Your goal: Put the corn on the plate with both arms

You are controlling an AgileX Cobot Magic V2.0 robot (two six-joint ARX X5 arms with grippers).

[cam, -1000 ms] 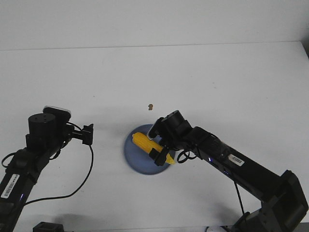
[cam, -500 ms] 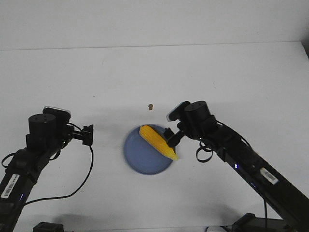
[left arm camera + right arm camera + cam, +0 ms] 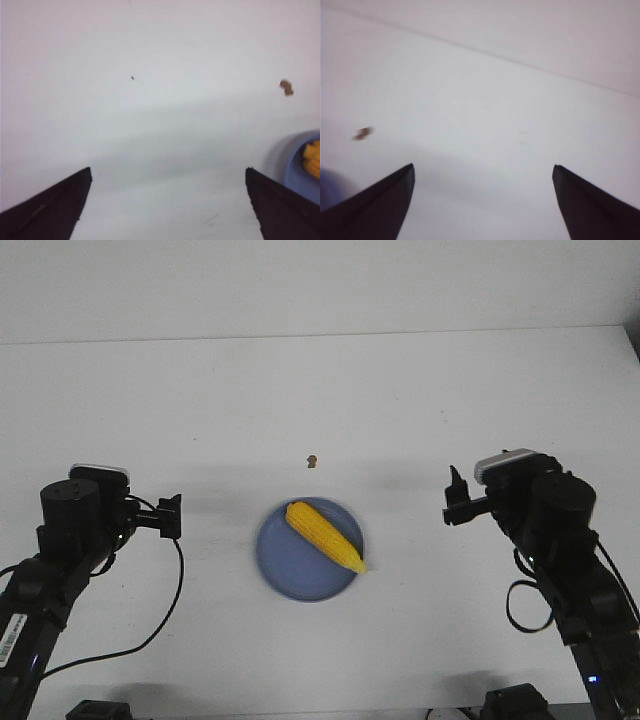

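The yellow corn (image 3: 325,536) lies slantwise on the blue plate (image 3: 290,575) at the table's middle front, its pointed end over the plate's right rim. My left gripper (image 3: 172,516) is open and empty, well left of the plate. My right gripper (image 3: 455,502) is open and empty, well right of the plate. In the left wrist view a slice of the plate (image 3: 297,172) and the corn (image 3: 313,159) shows at the picture's edge beyond the gripper (image 3: 168,172). In the right wrist view the gripper (image 3: 482,167) has only bare table between its fingers.
A tiny brown speck (image 3: 312,460) lies on the white table behind the plate; it also shows in the left wrist view (image 3: 286,87) and the right wrist view (image 3: 363,133). The table's far edge (image 3: 320,336) meets a pale wall.
My right gripper has let go of the corn, which now rests on the plate, and has pulled back far to the right. My left arm has drawn slightly left.
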